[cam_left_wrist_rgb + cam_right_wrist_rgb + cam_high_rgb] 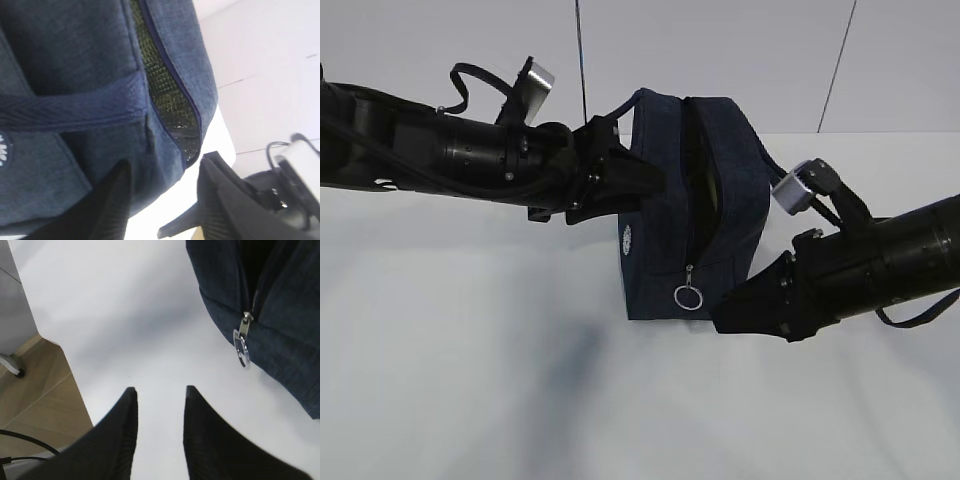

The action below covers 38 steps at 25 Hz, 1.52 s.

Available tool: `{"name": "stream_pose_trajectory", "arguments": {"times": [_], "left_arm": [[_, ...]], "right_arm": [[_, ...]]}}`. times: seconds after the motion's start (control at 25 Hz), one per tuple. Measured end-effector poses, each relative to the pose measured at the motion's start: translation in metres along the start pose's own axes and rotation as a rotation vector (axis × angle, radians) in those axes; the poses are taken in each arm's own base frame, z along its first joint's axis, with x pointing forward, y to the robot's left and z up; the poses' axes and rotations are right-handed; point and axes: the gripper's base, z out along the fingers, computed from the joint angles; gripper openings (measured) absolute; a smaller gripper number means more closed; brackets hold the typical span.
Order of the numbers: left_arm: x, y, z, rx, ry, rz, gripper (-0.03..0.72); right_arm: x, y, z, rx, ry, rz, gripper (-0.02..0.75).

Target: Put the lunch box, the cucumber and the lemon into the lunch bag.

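Note:
The navy lunch bag (665, 255) stands on the white table with its zipper partly open and its silver ring pull (688, 297) hanging low at the front. My left gripper (645, 185) is open against the bag's left side; in the left wrist view (165, 162) one finger lies on the fabric (75, 60) and the other stands apart from it. My right gripper (725, 315) is open and empty by the bag's lower right corner; the right wrist view (160, 389) shows only table between its fingers, with the ring pull (241, 350) off to the right. The lunch box, cucumber and lemon are out of view.
The white table (470, 380) runs in front of the bag and to both sides. A pale wall stands behind it. The right wrist view shows the table's edge and wooden floor (40, 395) beyond it. The bag's dark lining (170, 100) shows through the opening.

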Motion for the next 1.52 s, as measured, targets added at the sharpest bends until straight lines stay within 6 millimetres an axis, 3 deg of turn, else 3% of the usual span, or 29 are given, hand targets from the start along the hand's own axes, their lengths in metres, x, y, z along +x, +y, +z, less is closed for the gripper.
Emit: {"name": "stream_pose_trajectory", "arguments": {"times": [0.36,0.8,1.52], "left_arm": [[-0.004,0.016,-0.017,-0.02,0.077,0.159,0.321],[0.008,0.012,-0.006,-0.045,0.153,0.526,0.321],[0.002,0.009,0.0,-0.069,0.044,0.565,0.321]], "right_arm": [[0.016,-0.013,0.015,-0.001,0.05,0.015,0.236],[0.017,-0.023,0.023,0.039,-0.025,-0.024,0.236],[0.031,-0.031,0.036,0.024,0.008,0.005,0.236]]}}
